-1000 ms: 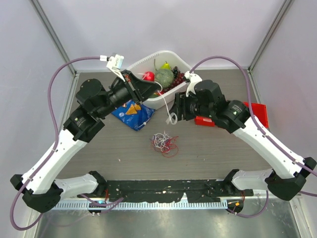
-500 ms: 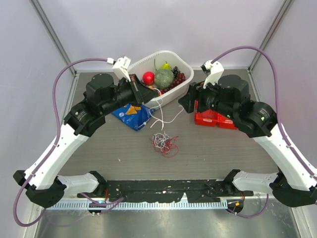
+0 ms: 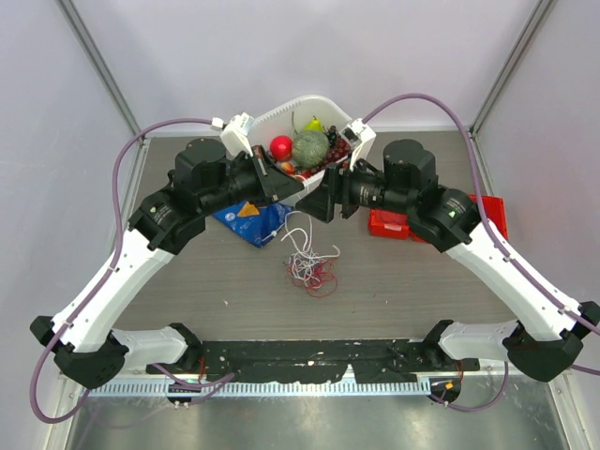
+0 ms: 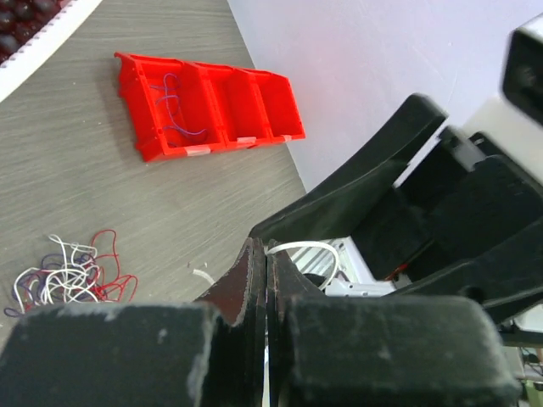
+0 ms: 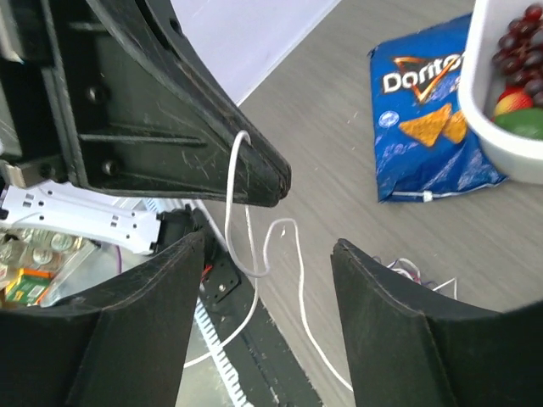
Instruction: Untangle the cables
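- a grey wood-grain table (image 3: 422,291) is carrying everything, with both arms reaching in toward the middle of the top frame.
- a white basket (image 5: 517,161) of fruit is sitting at the top centre, behind the two grippers.
- a blue chip bag (image 3: 251,218) is lying just left of centre, beside the basket.
- a red bin (image 4: 254,102) is sitting at the right, with a purple-blue wire (image 4: 174,103) lying in its end compartment.
- the left gripper (image 4: 266,250) is pinching a white cable (image 5: 230,203) between closed jaws.
- the right gripper (image 5: 270,246) is facing it with fingers spread wide, holding nothing.
- the white cable is dangling in loops toward the table.
- the cables (image 3: 311,269), a white, red and purple-blue tangle, are lying at centre, below both grippers.
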